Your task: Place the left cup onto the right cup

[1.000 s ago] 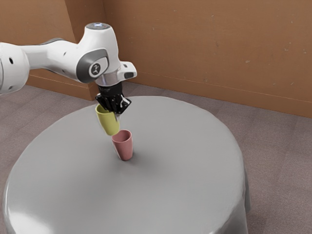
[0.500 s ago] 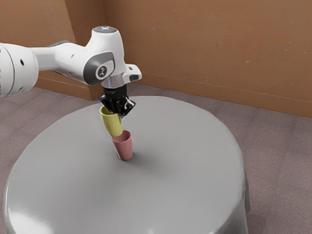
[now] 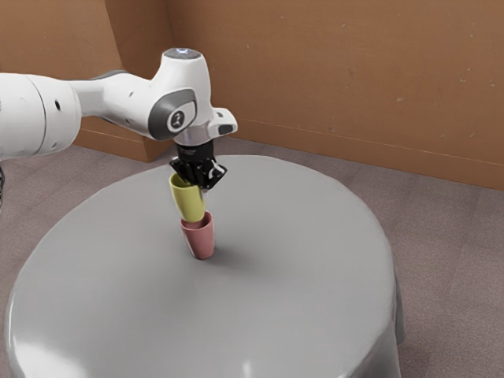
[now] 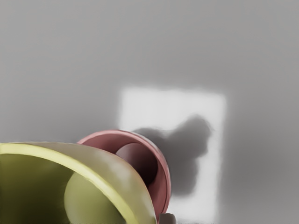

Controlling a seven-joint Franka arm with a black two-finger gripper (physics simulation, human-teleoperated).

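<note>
My black gripper (image 3: pixel 195 178) is shut on the rim of a yellow-green cup (image 3: pixel 189 201), which hangs slightly tilted in the exterior view. Its base sits right at the mouth of a pink cup (image 3: pixel 199 237) standing upright near the middle of the round grey table (image 3: pixel 299 283). Whether the yellow cup's base is inside the pink one or just touching its rim I cannot tell. In the wrist view the yellow cup (image 4: pixel 79 186) is large and close under my hand, and it overlaps the open pink cup (image 4: pixel 147 158) behind it.
The table's grey cloth spreads wide on all sides of the cups. A brown wall (image 3: pixel 354 71) and a carpeted floor (image 3: pixel 457 236) lie beyond the table's far edge.
My hand has carried the yellow cup toward the exterior view's right and downward, from beside and above the pink cup to directly over its mouth, and the cup has become more upright.
</note>
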